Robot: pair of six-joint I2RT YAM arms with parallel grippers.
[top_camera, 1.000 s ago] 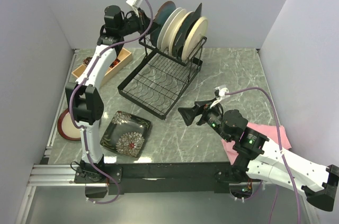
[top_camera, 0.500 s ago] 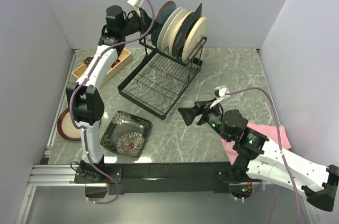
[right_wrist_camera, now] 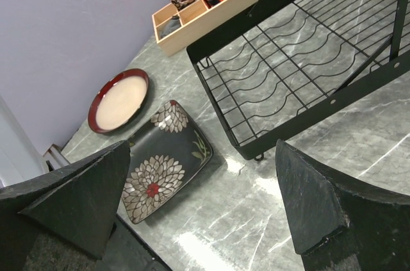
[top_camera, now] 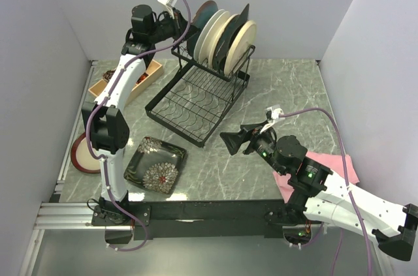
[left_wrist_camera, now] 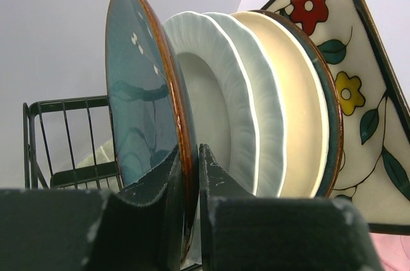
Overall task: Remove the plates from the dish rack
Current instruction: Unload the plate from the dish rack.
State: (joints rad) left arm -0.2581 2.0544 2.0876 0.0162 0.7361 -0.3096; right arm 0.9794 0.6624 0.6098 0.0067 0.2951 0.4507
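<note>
L gripper [left_wrist_camera: 188, 159] pinches rim of teal plate [left_wrist_camera: 138, 91] at left end of rack [top_camera: 189, 103]; R gripper [right_wrist_camera: 204, 156], jaws spread wide, hangs near rack's front.

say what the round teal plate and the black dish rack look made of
The round teal plate looks like glazed ceramic: glossy face with bright highlights and a brown rim. The black wire dish rack seems to be coated metal: thin stiff rods with a dull, even black sheen.
</note>
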